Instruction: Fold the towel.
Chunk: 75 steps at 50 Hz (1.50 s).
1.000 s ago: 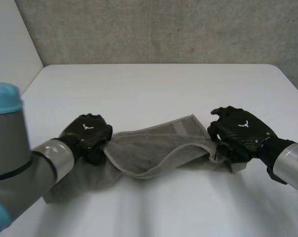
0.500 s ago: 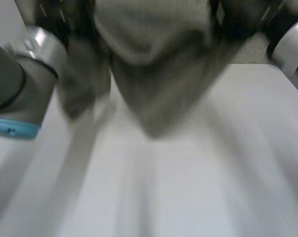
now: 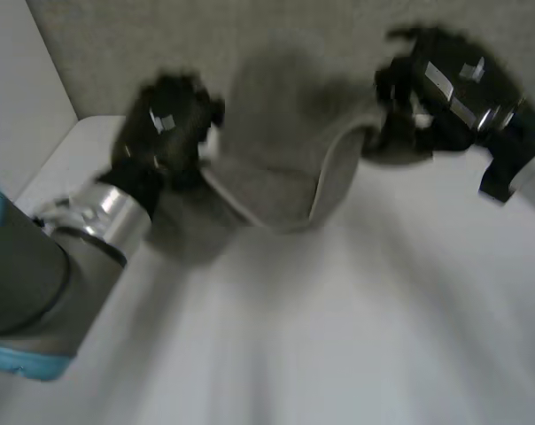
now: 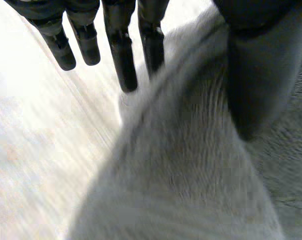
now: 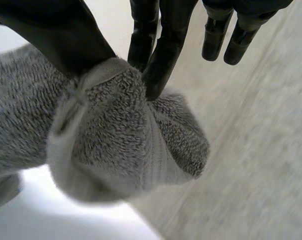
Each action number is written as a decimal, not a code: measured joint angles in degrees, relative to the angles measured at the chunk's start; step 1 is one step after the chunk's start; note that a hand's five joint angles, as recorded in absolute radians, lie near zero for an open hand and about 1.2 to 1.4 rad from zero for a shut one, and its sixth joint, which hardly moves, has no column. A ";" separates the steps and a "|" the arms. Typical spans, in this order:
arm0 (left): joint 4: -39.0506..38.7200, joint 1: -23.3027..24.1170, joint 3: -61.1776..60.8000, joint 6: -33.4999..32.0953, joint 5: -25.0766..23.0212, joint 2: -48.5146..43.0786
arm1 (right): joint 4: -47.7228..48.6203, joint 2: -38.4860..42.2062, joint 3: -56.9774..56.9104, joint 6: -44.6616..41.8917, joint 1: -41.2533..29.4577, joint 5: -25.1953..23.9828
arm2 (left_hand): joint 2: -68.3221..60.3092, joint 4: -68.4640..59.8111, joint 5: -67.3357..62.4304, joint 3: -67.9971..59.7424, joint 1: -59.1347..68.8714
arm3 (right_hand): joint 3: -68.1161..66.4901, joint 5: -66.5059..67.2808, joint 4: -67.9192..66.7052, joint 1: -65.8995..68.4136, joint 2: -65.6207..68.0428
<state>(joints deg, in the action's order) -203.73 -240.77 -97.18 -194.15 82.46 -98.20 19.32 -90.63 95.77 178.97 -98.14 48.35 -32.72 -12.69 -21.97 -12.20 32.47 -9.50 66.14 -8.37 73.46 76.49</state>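
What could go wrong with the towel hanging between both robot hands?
The right robot hand pinches only a bunched end of the towel; it may slip out. The towel sags in the middle between it and the left robot hand, so it could land creased on the table.

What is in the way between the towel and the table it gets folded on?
Nothing visible. The towel hangs between the left hand and right hand, each pinching an end, above the table.

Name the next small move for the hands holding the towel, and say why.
Probably draw the hands apart: the towel hangs slack over the table, its middle sagging between the left hand and the right hand, each pinching one end.
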 measured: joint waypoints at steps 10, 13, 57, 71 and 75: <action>8.41 1.23 -5.95 -0.02 0.09 -11.84 | -4.71 13.34 11.50 -18.21 0.05 -0.07 | 19.64 0.00 19.09 0.00 -17.10 | 0.00 -20.10 0.00 -20.28 -19.75; 12.29 1.28 -6.18 -0.01 0.08 -13.18 | -10.62 16.24 10.63 -23.29 0.49 0.33 | 19.64 0.00 19.09 0.00 -17.10 | 0.00 -37.87 0.00 -36.35 -36.04; 23.71 -2.45 -12.12 0.09 3.22 2.13 | 2.44 -1.37 30.96 -10.89 0.85 23.76 | 19.70 0.00 19.09 0.00 -17.11 | 0.00 -62.66 0.00 -67.72 -71.54; 21.41 -2.13 -7.21 -0.02 6.21 -5.46 | 9.55 18.35 22.96 -2.91 -3.68 29.31 | 15.09 0.00 14.08 0.00 -13.65 | 0.00 -52.75 0.00 -51.22 -54.12; 21.60 -1.87 -6.65 -0.02 6.24 -7.08 | 9.50 22.02 20.45 -2.55 -4.48 30.23 | -14.10 0.00 -14.59 0.00 14.76 | 0.00 -33.44 0.00 -31.64 -34.41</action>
<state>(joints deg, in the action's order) -182.13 -242.64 -103.84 -194.17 88.71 -105.28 28.82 -68.62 116.22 176.43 -102.62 78.58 -46.82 -12.69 -36.56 -12.20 47.23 -9.51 32.70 -8.37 41.82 42.08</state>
